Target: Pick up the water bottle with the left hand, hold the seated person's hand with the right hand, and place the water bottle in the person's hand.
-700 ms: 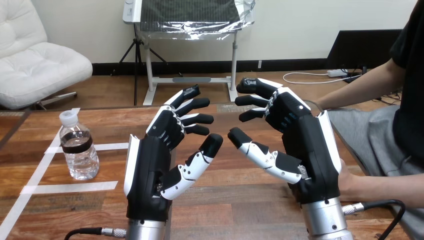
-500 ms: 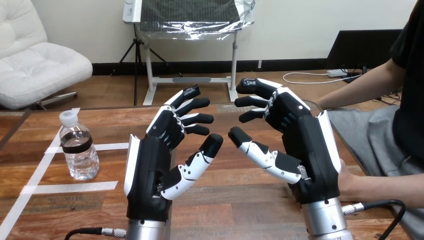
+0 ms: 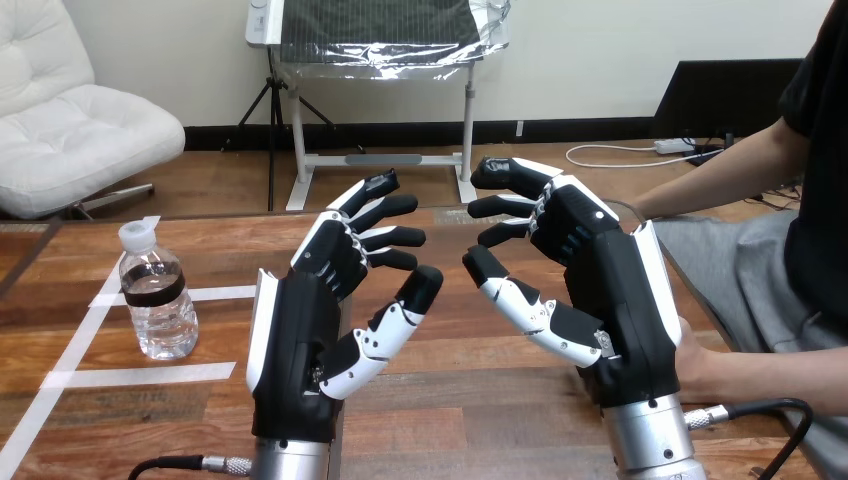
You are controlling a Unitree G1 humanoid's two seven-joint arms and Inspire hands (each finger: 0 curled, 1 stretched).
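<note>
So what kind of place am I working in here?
Probably a staged test setup, not a home: a wooden table marked with white tape lines, one water bottle standing by the tape, and a person seated at its right side.

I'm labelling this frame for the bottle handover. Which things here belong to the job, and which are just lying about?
Job: water bottle, standing upright; left hand, open; right hand, open; person's hand, partly hidden behind the right hand.
Lying about: white tape strips on the table.
</note>
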